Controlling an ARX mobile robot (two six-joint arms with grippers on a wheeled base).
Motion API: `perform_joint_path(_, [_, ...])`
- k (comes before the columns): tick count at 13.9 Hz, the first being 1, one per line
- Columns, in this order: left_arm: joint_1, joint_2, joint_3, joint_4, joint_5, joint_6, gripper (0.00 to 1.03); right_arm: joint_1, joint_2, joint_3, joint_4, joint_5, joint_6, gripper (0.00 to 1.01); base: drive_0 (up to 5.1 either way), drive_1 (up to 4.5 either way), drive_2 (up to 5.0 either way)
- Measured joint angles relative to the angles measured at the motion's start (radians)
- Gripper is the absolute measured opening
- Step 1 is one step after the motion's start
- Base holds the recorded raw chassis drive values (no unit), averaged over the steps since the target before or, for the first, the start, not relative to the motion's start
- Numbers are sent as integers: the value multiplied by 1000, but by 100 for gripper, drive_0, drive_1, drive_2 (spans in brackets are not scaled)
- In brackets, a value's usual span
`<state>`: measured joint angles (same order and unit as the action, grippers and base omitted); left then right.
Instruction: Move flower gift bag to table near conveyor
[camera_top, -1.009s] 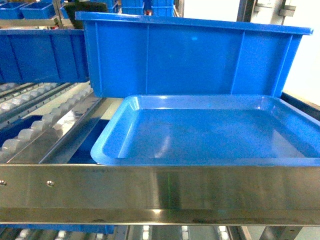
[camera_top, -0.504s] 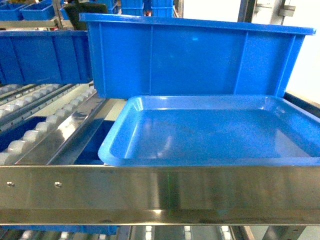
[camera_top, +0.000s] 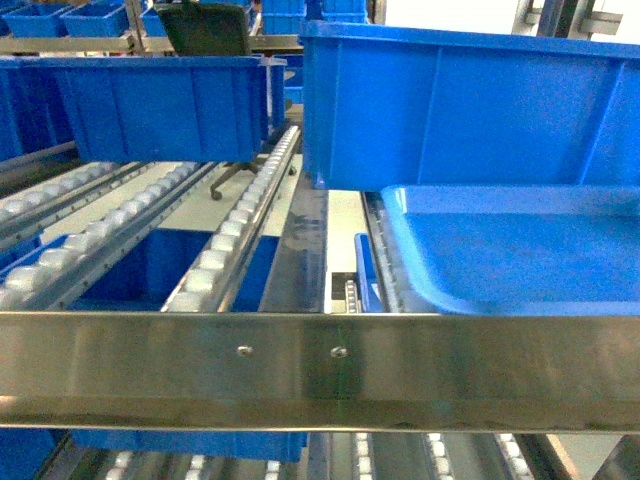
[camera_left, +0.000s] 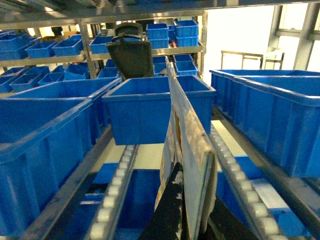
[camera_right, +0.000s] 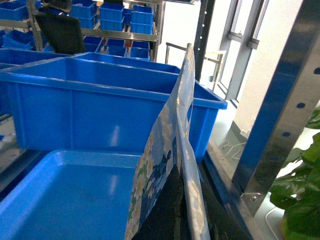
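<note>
A pale, shiny finger of my left gripper stands up in the left wrist view, and the gripper holds no bag. In the right wrist view a shiny finger rises the same way from my right gripper (camera_right: 186, 212), which also holds no bag. No bag is in view over the conveyor (camera_top: 232, 222), whose white rollers (camera_left: 116, 177) run away from me. Neither gripper nor the bag shows in the head view. The table is out of view.
A shallow blue tray (camera_top: 520, 250) lies on the right with a deep blue bin (camera_top: 470, 110) behind it. More blue bins (camera_top: 160, 105) sit at the left. A steel rail (camera_top: 300, 372) crosses the front. A steel upright (camera_right: 280, 115) and a plant (camera_right: 300, 200) stand to the right.
In the head view the tray and the big bin have slid to the right, and the roller tracks and bins on the left have come into sight.
</note>
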<state>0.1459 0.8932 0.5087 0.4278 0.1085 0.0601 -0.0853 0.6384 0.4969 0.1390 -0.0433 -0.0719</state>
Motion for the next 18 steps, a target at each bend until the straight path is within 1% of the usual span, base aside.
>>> perform_joint_path(18, [2, 0, 0, 1, -1, 0, 2, 0, -1, -1, 0, -2, 0, 2, -467, 71, 386])
